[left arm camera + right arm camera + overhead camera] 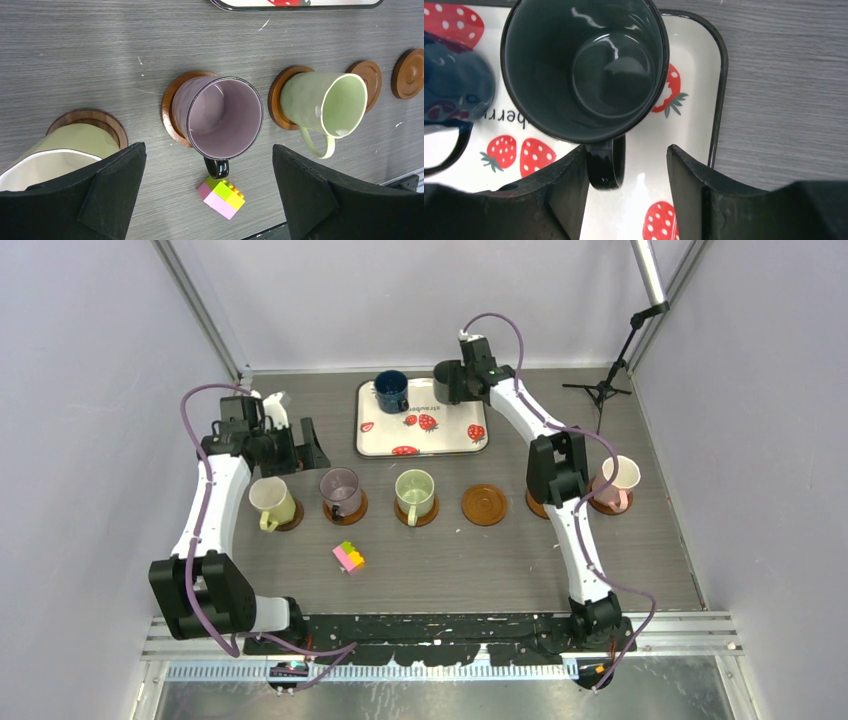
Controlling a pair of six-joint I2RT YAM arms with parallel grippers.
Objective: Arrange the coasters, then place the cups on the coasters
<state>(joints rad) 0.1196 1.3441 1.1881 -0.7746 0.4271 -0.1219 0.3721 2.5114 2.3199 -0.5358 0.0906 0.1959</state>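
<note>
The glossy dark grey-green mug (584,70) stands upright on the strawberry tray (719,75) at 12 o'clock on the table (640,540). Its handle (606,167) points to 6 o'clock in the wrist view, between the half-open right jaws, ungripped. The left jaws gape wide, empty.

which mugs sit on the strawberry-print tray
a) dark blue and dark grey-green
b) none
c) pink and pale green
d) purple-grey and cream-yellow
a: the dark blue handled mug and the dark grey-green handled mug stand on the white strawberry-print tray.
</note>
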